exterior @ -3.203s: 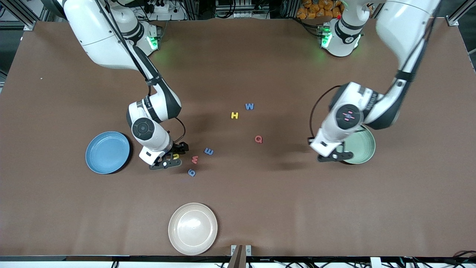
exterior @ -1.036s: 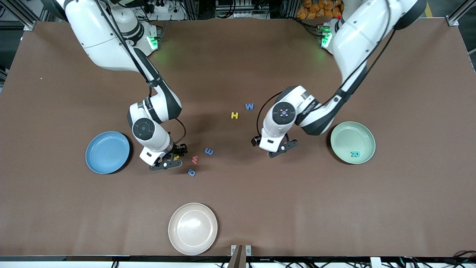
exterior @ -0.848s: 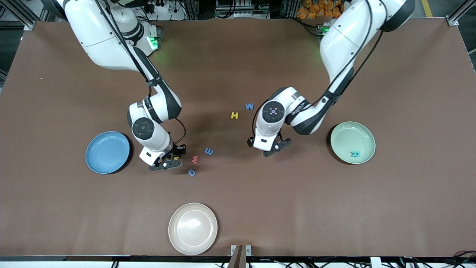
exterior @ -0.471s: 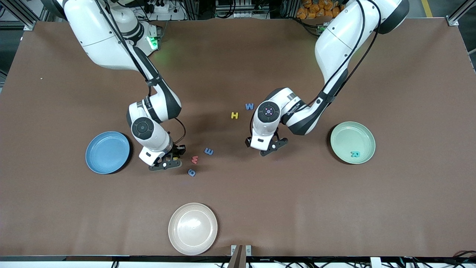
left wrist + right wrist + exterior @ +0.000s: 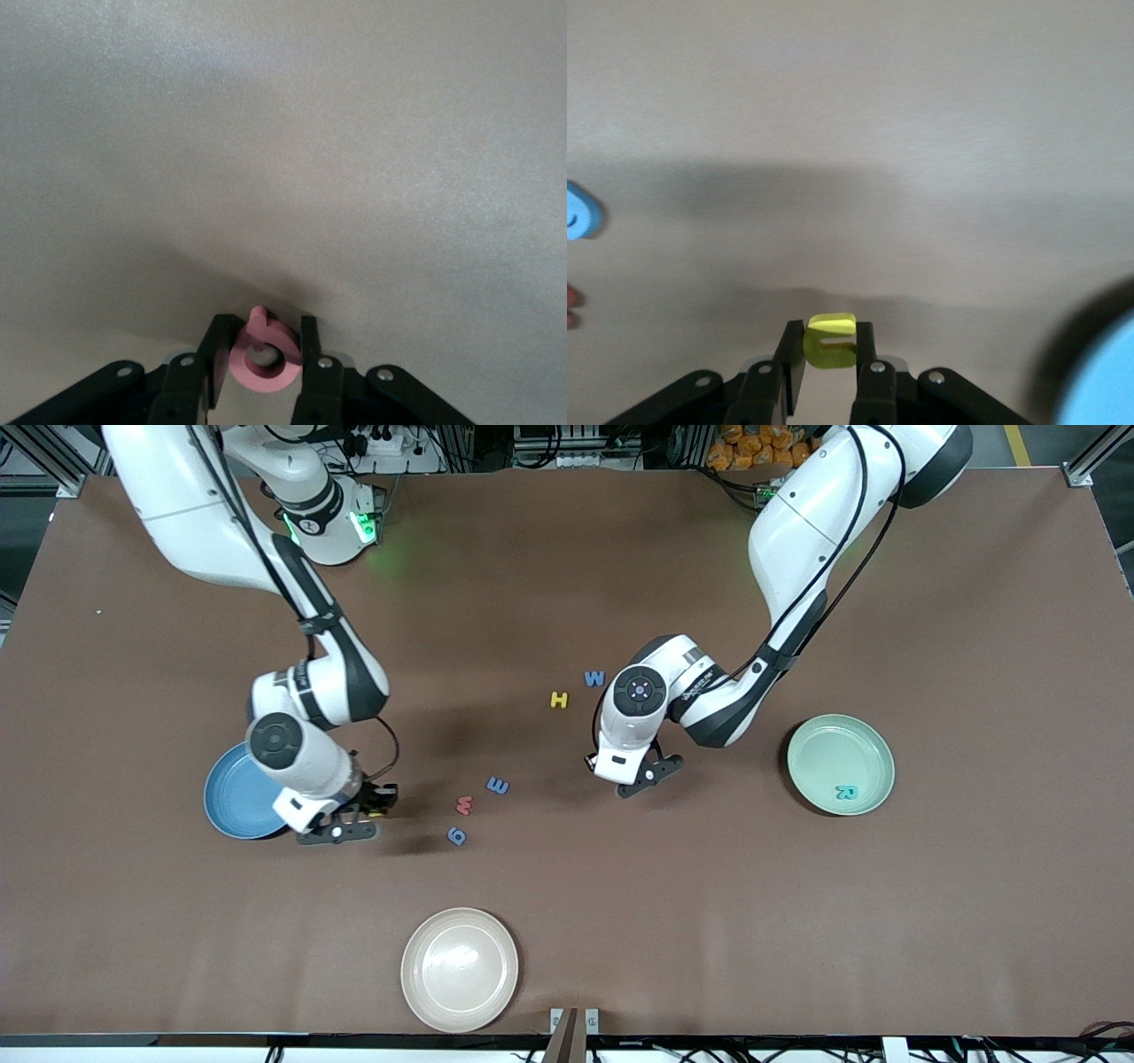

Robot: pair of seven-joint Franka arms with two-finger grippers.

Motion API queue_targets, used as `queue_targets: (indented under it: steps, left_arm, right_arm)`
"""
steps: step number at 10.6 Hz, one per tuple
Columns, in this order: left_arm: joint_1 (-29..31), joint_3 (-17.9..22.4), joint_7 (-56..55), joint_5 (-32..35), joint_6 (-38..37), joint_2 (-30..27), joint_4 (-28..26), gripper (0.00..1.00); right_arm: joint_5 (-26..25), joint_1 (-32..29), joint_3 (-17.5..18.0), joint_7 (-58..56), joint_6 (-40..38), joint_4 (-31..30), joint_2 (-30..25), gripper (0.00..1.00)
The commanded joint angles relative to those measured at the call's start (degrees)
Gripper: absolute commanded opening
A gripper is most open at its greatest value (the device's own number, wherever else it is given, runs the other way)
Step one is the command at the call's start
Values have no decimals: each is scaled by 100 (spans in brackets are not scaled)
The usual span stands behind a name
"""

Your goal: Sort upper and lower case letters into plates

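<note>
My right gripper (image 5: pixel 379 808) is shut on a yellow letter (image 5: pixel 831 341) and holds it above the table, beside the blue plate (image 5: pixel 232 797). That plate's rim also shows in the right wrist view (image 5: pixel 1099 381). My left gripper (image 5: pixel 622 769) is low at the table's middle, closing on a pink letter Q (image 5: pixel 263 359); the hand hides the Q in the front view. The mint green plate (image 5: pixel 802 744) holds a teal R (image 5: pixel 847 793). On the table lie a blue W (image 5: pixel 594 678), a yellow H (image 5: pixel 558 700), a blue letter (image 5: pixel 498 786), a red w (image 5: pixel 464 805) and a blue g (image 5: pixel 456 835).
A cream-beige plate (image 5: pixel 459 969) stands near the table's edge closest to the front camera. The blue and red small letters lie between the two grippers.
My right gripper has lifted the yellow letter and carried it toward the blue plate. My left arm swung from the mint green plate to the pink Q and came down around it.
</note>
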Motion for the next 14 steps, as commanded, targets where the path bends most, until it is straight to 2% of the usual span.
queue_targets:
  steps: [1, 2, 5, 9, 10, 11, 12, 13, 14]
  left_arm:
    - [176, 31, -277, 86, -289, -450, -152, 0]
    - [238, 31, -181, 104, -692, -670, -144, 0]
    - [991, 31, 923, 113, -1634, -1137, -389, 0]
    - [2485, -22, 3312, 51, -1689, -1550, -1065, 0]
    - [2749, -30, 3840, 51, -1689, -1630, -1189, 0]
    - [3048, -39, 4176, 42, -1689, -1631, -1234, 0]
    - [3268, -152, 4388, 42, -1689, -1631, -1260, 0]
    - [3392, -197, 4434, 42, -1646, -1587, -1313, 0]
    - [3411, -197, 4478, 51, -1619, -1569, -1339, 48]
  right_arm:
    - [-71, -494, 69, -657, -171, -86, -230, 0]
    - [-80, -705, 69, -921, -171, -86, -230, 0]
    - [-80, -1259, 78, -1826, -180, -86, -222, 0]
    - [-80, -1857, 78, -2847, -469, -77, -239, 0]
    - [-80, -1876, 78, -2936, -496, -77, -239, 17]
    - [-80, -1876, 78, -2945, -531, -77, -230, 81]
    - [-71, -1867, 87, -2945, -540, -77, -230, 100]
    - [-71, -1841, 95, -2945, -549, -68, -230, 100]
    - [-71, -1814, 122, -2945, -540, -25, -222, 100]
